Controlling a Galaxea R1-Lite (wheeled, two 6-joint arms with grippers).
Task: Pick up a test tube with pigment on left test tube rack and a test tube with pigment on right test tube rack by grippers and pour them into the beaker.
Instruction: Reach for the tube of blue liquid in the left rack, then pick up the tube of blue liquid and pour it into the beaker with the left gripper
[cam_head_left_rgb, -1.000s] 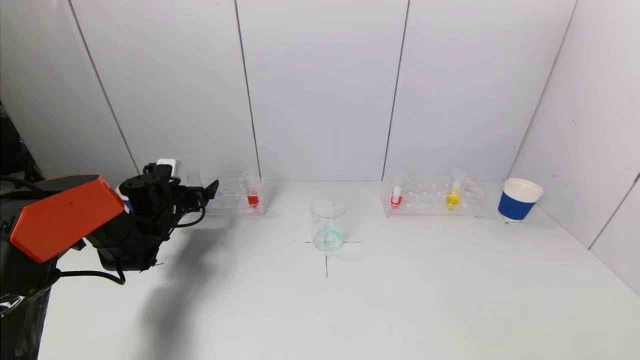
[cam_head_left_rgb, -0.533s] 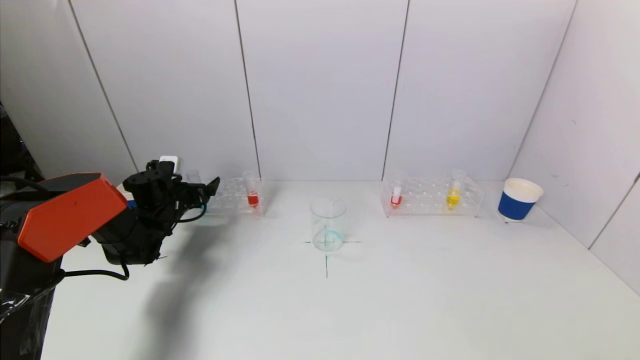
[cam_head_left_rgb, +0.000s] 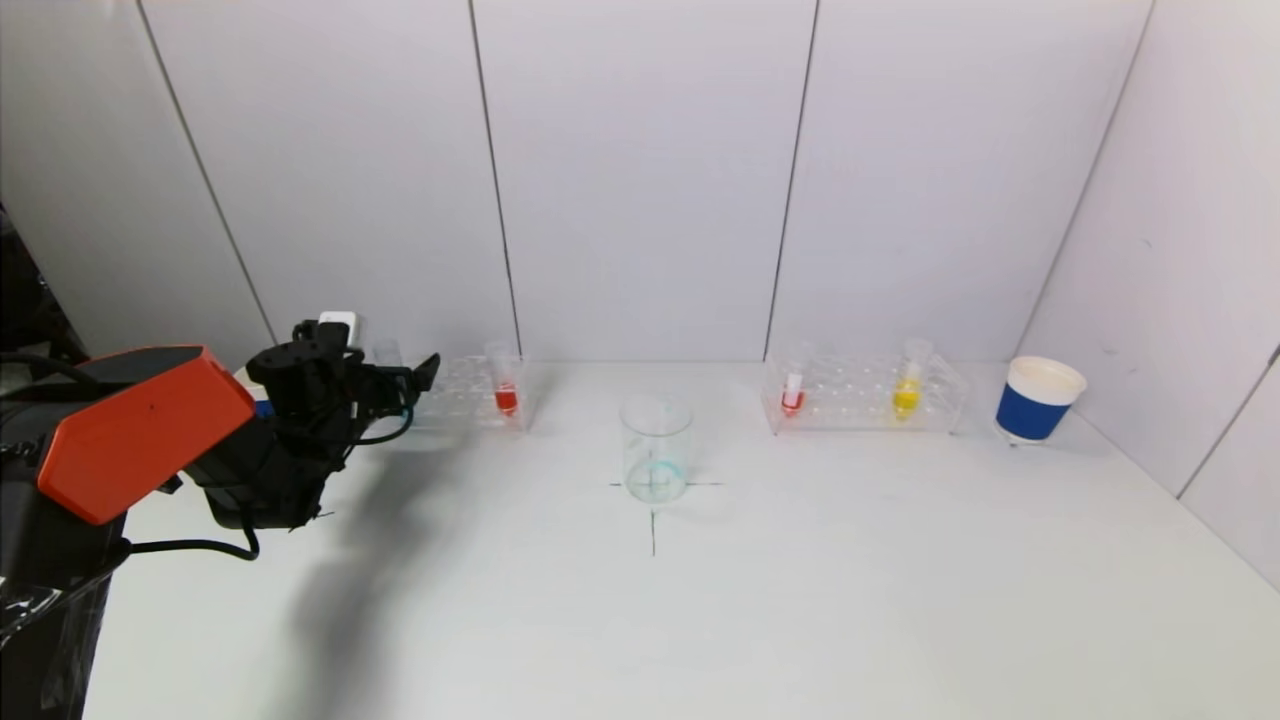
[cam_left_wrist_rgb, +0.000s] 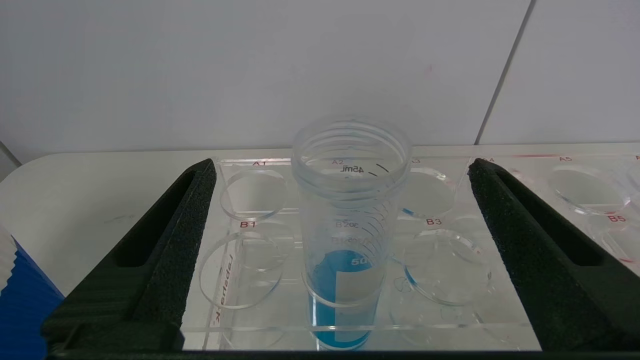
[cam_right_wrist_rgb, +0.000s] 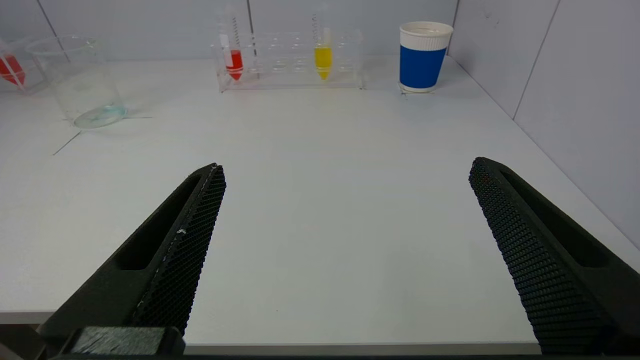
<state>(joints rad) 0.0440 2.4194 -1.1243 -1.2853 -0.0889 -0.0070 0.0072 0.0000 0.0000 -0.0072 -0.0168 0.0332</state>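
Observation:
The left test tube rack holds a red-pigment tube at its right end. A blue-pigment tube stands near its left end. My left gripper is at that end, open. In the left wrist view the left gripper has a finger on each side of the blue tube, both well apart from it. The right rack holds a red tube and a yellow tube. The glass beaker stands mid-table between the racks. My right gripper hangs open over the table's near edge, out of the head view.
A blue and white paper cup stands right of the right rack, close to the side wall. Another blue cup sits just left of the left rack. A black cross is marked on the table under the beaker.
My left arm edged slightly forward toward the left rack's end, then held still. Nothing else moved.

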